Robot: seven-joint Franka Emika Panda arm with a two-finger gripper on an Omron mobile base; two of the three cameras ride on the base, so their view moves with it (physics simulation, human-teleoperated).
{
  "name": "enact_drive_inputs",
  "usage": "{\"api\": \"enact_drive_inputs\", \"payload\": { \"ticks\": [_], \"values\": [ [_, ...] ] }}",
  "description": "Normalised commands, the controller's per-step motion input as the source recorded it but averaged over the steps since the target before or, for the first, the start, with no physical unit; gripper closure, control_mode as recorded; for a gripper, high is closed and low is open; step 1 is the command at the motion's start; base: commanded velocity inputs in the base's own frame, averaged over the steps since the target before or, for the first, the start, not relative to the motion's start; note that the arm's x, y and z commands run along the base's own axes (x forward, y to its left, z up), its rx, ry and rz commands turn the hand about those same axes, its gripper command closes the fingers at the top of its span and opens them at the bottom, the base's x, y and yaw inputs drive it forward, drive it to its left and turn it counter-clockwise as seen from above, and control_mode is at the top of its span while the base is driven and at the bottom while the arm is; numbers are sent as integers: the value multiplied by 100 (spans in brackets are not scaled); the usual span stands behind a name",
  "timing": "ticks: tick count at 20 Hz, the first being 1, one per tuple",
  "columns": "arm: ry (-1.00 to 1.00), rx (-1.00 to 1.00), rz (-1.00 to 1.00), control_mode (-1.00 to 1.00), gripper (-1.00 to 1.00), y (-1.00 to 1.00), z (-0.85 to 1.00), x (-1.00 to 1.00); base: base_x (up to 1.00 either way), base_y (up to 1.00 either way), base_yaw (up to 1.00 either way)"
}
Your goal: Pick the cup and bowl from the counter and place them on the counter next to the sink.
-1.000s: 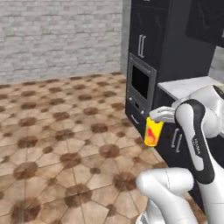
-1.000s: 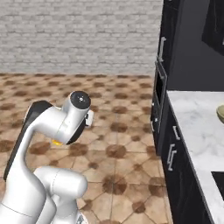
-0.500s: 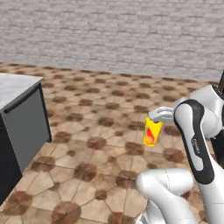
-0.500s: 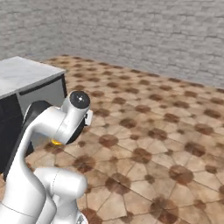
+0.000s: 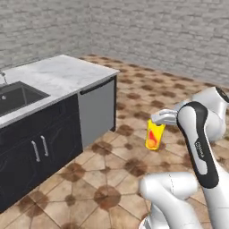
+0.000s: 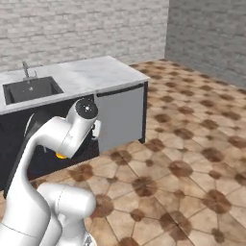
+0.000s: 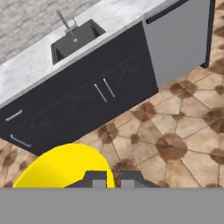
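Right now the cup point(image 5: 154, 135) is up in the air, held by the gripper point(image 5: 157, 119). It is yellow with red-orange swirls on its side. The jaws are squeezed tight on the cup's rim, so the cup hangs down under the hand. It stands straight up, over the brown tiled floor point(image 5: 134, 103), and touches nothing else.

From the hand view, the cup's yellow rim point(image 7: 65, 168) sits low in the picture, with the two dark fingertips point(image 7: 96, 178) pinching its edge. From the right base view, a small bit of yellow and orange point(image 6: 61, 154) peeks out under the white arm.

Past the cup is the counter point(image 5: 58, 76). It is white marble with grey lines, and it sits on dark cabinets point(image 5: 40, 143) with thin silver handles. The cup is well apart from the counter, out over the floor.

Set into the counter is the sink point(image 5: 15, 96), a dark grey box shape. In the hand view you can see its round drain and the thin grey faucet point(image 7: 64, 19) behind it. Bare marble lies on both sides of the sink.

At the end of the counter is a flat grey panel point(image 5: 97, 112), next to the dark doors.

Grey brick walls point(image 5: 156, 31) stand behind it all.
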Motion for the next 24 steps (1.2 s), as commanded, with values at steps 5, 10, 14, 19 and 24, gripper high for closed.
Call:
{"api": "enact_drive_inputs", "payload": {
  "ticks": [5,10,14,19,24],
  "values": [
    [0,0,0,100,100,0,0,0,-7,-9,61],
    [0,0,0,100,100,0,0,0,34,0,18],
    [0,0,0,100,100,0,0,0,94,0,0],
    [0,0,0,100,100,0,0,0,100,-10,0],
    [0,0,0,100,100,0,0,0,100,-18,17]
  ]
}}
